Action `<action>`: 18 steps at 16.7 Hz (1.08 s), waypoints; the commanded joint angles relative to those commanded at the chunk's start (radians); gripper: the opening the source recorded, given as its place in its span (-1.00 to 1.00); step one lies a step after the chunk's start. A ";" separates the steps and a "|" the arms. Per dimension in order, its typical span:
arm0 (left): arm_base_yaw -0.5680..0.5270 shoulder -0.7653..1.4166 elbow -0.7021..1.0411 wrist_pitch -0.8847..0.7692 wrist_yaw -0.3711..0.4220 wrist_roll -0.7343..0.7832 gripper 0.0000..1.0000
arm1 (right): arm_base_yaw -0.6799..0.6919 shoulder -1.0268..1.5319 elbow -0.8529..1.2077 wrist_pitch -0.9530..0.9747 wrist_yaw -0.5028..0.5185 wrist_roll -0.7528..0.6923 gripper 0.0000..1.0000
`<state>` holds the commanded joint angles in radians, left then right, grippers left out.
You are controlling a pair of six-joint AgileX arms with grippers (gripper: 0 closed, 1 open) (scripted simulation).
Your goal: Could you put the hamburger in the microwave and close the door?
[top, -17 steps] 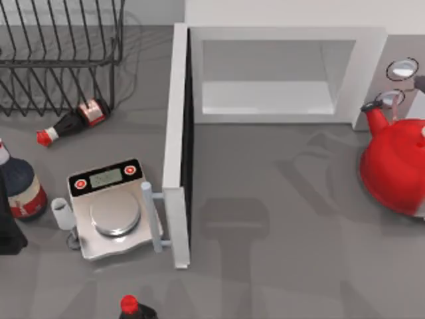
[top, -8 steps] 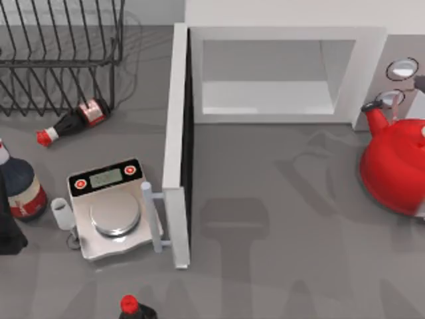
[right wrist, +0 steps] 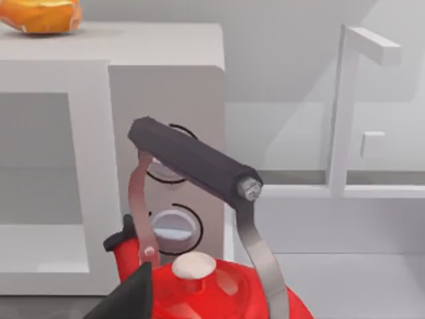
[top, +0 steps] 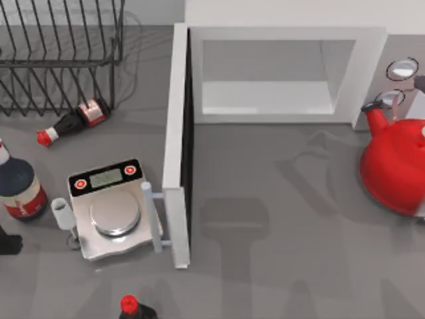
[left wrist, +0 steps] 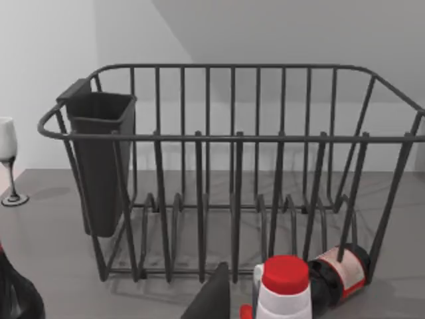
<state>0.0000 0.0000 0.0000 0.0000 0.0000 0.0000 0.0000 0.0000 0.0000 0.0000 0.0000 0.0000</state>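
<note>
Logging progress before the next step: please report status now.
Left gripper facing dish rack; right gripper at red kettle. Microwave door wide open, cavity empty. Kitchen scale close beside door handle, outer side.

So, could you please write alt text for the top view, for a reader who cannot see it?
A white microwave stands at the back of a grey table, its door swung fully open and its cavity bare. A silver kitchen scale sits left of the door, a red kettle to the right.
</note>
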 joint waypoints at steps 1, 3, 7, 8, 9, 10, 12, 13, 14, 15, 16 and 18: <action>0.000 0.000 0.000 0.000 0.000 0.000 -0.21 | 0.000 0.000 0.000 0.000 0.000 0.000 1.00; 0.000 0.000 0.000 0.000 0.000 0.000 -0.51 | 0.000 0.000 0.000 0.000 0.000 0.000 1.00; 0.000 0.000 0.000 0.000 0.000 0.000 -1.00 | 0.000 0.000 0.000 0.000 0.000 0.000 1.00; 0.000 0.000 0.000 0.000 0.000 0.000 -1.00 | 0.000 0.000 0.000 0.000 0.000 0.000 1.00; 0.000 0.000 0.000 0.000 0.000 0.000 -1.00 | 0.000 0.000 0.000 0.000 0.000 0.000 1.00; 0.000 0.000 0.000 0.000 0.000 0.000 -1.00 | 0.000 0.000 0.000 0.000 0.000 0.000 1.00; 0.000 0.000 0.000 0.000 0.000 0.000 -1.00 | 0.000 0.000 0.000 0.000 0.000 0.000 1.00; 0.000 0.000 0.000 0.000 0.000 0.000 -1.00 | 0.000 0.000 0.000 0.000 0.000 0.000 1.00; 0.000 0.000 0.000 0.000 0.000 0.000 -1.00 | 0.000 0.000 0.000 0.000 0.000 0.000 1.00; 0.000 0.000 0.000 0.000 0.000 0.000 -1.00 | 0.000 0.000 0.000 0.000 0.000 0.000 1.00; 0.002 0.002 0.001 0.002 0.002 0.000 -1.00 | 0.000 0.000 0.000 0.000 0.000 0.000 1.00; 0.031 0.036 0.012 0.026 0.036 0.000 -1.00 | 0.000 0.000 0.000 0.000 0.000 0.000 1.00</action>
<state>0.0310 0.0357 0.0117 0.0261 0.0364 0.0003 0.0000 0.0000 0.0000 0.0000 0.0000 0.0000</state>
